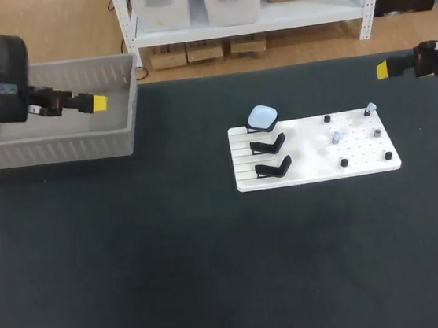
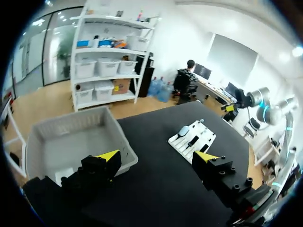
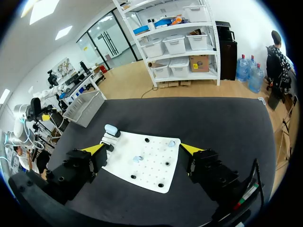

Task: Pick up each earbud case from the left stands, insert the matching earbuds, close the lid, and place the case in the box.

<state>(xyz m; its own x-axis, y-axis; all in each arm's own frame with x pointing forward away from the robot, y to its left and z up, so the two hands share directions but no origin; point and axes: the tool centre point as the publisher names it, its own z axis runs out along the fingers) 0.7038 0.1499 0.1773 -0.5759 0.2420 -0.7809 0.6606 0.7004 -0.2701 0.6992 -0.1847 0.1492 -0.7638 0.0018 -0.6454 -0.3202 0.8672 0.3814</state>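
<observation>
A pale blue earbud case (image 1: 262, 117) rests on the rearmost of three black stands on the left side of a white board (image 1: 314, 167). The other two stands (image 1: 268, 143) (image 1: 273, 166) are bare. Two small pale earbuds (image 1: 370, 106) (image 1: 336, 136) sit on pegs on the board's right half. My left gripper (image 1: 98, 104) hovers over the grey box (image 1: 58, 139), open and empty (image 2: 157, 156). My right gripper (image 1: 382, 70) hangs beyond the board's far right corner, open and empty (image 3: 143, 148), with the case (image 3: 111, 130) and the board (image 3: 151, 175) ahead of it.
The grey box (image 2: 66, 146) stands at the table's far left, and a small white object shows inside it. Several short black pegs (image 1: 344, 163) dot the board's right half. Dark table surface stretches in front of the board and between board and box.
</observation>
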